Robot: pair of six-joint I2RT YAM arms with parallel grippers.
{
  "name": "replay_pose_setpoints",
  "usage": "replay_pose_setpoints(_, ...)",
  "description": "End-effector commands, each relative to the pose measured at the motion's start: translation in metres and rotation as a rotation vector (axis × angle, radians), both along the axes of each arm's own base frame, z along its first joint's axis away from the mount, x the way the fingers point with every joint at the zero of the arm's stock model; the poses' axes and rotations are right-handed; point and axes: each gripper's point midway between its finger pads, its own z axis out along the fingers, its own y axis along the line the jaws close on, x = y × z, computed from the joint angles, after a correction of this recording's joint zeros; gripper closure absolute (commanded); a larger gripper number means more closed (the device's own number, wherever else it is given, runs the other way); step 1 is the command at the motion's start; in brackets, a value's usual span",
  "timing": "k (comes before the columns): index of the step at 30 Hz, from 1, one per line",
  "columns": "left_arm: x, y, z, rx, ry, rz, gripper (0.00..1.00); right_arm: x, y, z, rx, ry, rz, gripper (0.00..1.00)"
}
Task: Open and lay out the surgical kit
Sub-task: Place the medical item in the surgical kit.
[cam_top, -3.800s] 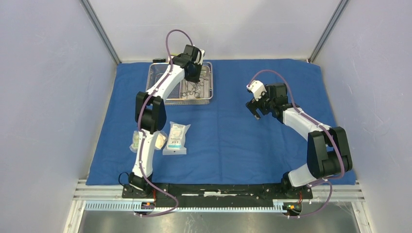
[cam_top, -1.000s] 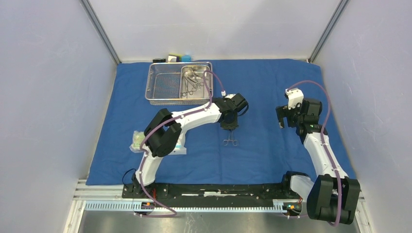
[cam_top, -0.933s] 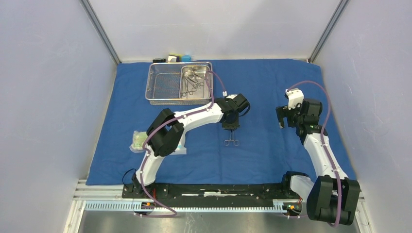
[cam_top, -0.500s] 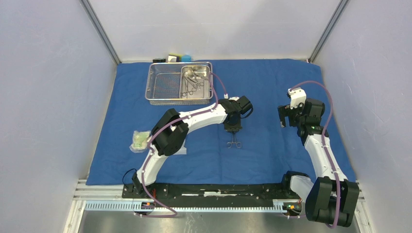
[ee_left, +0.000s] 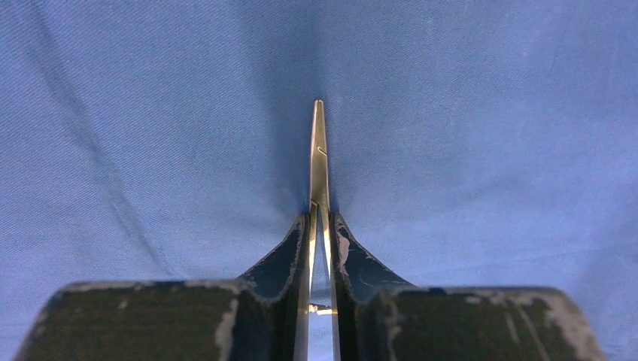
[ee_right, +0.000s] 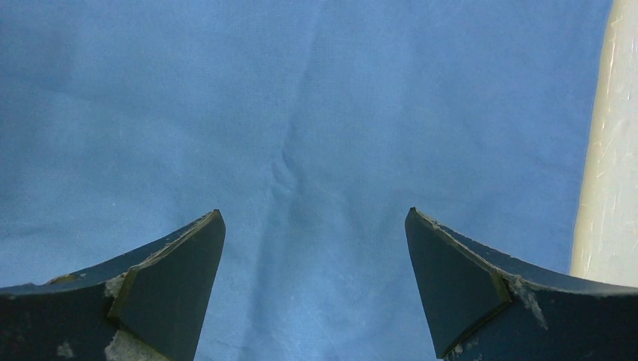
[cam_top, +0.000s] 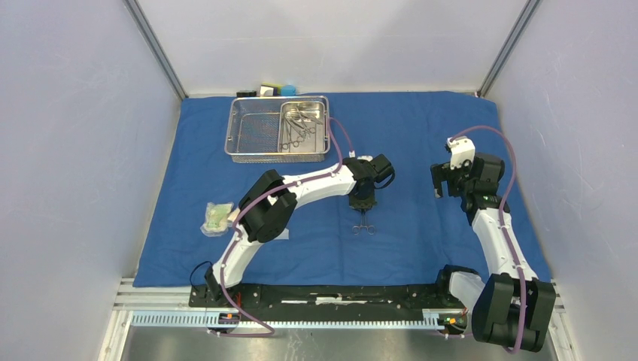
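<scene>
Holding a slim steel scissor-like instrument (ee_left: 319, 150) between almost closed fingers, the left gripper (ee_left: 322, 219) is above the middle of the large blue cloth wrap (cam_top: 421, 128) | right gripper (ee_right: 314, 218): jaws wide apart, nothing between them, above the cloth's right side | steel wire-mesh basket (cam_top: 254, 134): far left part of the cloth.

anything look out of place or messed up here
Nothing looks spilled or damaged. The stray items are the small blocks behind the wire basket, at the blue cloth's far edge, and a clear plastic pouch on the cloth's left part. The left gripper holds one slim instrument straight, over bare cloth.
</scene>
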Motion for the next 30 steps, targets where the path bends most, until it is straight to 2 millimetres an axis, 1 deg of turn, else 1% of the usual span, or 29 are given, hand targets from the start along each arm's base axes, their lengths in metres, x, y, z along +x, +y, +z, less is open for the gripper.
replay_pose_setpoints(1, 0.003, -0.009, 0.008, -0.031, -0.007, 0.041, 0.96, 0.003, 0.002, 0.003, 0.018, -0.023, 0.010, 0.02)
replay_pose_setpoints(8, 0.005, -0.005, 0.008, -0.016, -0.019, 0.055, 0.96, 0.002, 0.003, 0.003, 0.023, -0.021, 0.015, 0.02)
replay_pose_setpoints(16, 0.007, -0.002, 0.015, -0.013, -0.041, 0.063, 0.96, 0.002, 0.005, 0.000, 0.031, -0.009, 0.027, 0.02)
replay_pose_setpoints(23, 0.007, 0.001, 0.011, -0.002, -0.044, 0.069, 0.96, 0.002, 0.005, 0.000, 0.033, -0.009, 0.032, 0.02)
replay_pose_setpoints(25, 0.007, 0.001, 0.010, 0.000, -0.042, 0.067, 0.96, 0.001, 0.006, -0.001, 0.035, -0.006, 0.035, 0.02)
replay_pose_setpoints(30, 0.005, 0.001, 0.006, 0.001, -0.033, 0.064, 0.90, 0.001, 0.006, -0.001, 0.035, -0.004, 0.035, 0.02)
